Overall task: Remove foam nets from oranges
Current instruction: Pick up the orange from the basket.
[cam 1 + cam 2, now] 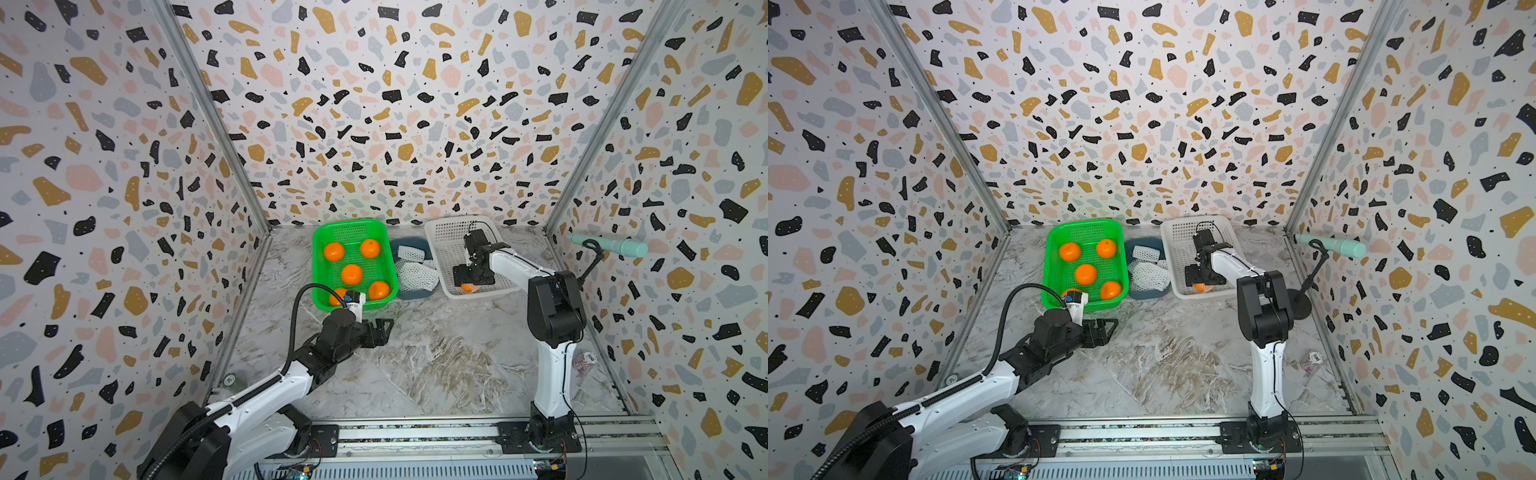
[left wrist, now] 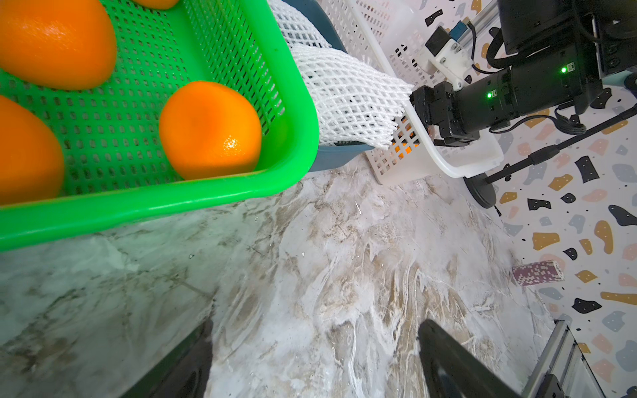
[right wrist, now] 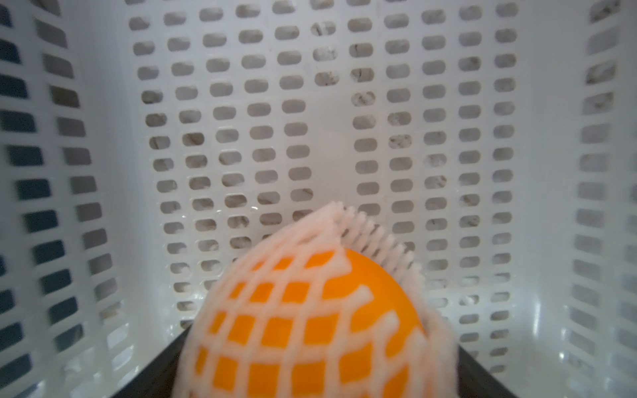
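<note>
- Your left gripper (image 1: pixel 384 328) hung beside the green basket (image 1: pixel 318 257). The left wrist view showed its fingers (image 2: pixel 444 358) wide apart, holding nothing.
- Five bare oranges (image 1: pixel 352 274) lay in that basket.
- From above, your right gripper (image 1: pixel 473 279) hid most of the netted orange (image 3: pixel 303 310) in the white basket (image 1: pixel 449 237). The right wrist view showed jaws wide astride it, though you couldn't tell whether they pressed it.
- Empty nets (image 1: pixel 415 276) filled the blue bin (image 1: pixel 411 296).

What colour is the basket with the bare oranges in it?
Bright green. The slotted plastic basket shows best, close up, in the left wrist view.
</note>
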Action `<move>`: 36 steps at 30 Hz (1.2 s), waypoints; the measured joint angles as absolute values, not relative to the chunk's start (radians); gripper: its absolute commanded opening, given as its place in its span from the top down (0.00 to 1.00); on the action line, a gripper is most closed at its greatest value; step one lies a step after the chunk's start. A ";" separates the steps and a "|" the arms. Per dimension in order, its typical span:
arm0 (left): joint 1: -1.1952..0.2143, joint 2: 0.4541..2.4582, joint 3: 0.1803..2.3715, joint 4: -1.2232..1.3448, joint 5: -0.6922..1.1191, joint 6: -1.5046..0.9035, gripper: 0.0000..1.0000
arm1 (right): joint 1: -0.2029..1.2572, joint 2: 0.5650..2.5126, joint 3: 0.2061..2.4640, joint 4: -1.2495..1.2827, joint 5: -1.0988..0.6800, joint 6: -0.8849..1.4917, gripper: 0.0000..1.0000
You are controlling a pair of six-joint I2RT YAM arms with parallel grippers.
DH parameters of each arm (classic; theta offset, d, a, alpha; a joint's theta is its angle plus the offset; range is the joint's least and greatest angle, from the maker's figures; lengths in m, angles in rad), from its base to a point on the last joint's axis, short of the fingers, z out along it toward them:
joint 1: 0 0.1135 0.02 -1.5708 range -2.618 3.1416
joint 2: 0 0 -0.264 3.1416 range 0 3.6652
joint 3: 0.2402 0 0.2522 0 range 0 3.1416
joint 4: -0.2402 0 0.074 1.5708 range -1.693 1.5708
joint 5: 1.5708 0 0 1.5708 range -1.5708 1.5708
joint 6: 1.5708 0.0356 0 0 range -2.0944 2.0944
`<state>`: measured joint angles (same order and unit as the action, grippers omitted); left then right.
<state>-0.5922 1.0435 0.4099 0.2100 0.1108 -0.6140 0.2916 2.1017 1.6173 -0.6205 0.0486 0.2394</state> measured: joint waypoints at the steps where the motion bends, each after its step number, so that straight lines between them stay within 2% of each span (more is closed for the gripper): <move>1: -0.592 1.044 0.410 0.210 0.111 -0.614 0.07 | 0.292 2.102 1.621 -0.621 0.048 0.239 0.14; 20: -0.592 1.034 0.410 0.208 0.110 -0.614 0.06 | 0.286 2.098 1.675 -0.641 0.052 0.211 0.16; 36: -0.592 1.028 0.410 0.209 0.112 -0.614 0.06 | 0.286 1.977 1.680 -0.675 0.076 0.192 0.16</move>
<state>-0.5922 1.0279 0.4099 0.2089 0.1116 -0.6140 0.2859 1.9766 1.6798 -0.6754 0.0765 0.1925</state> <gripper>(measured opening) 0.937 0.842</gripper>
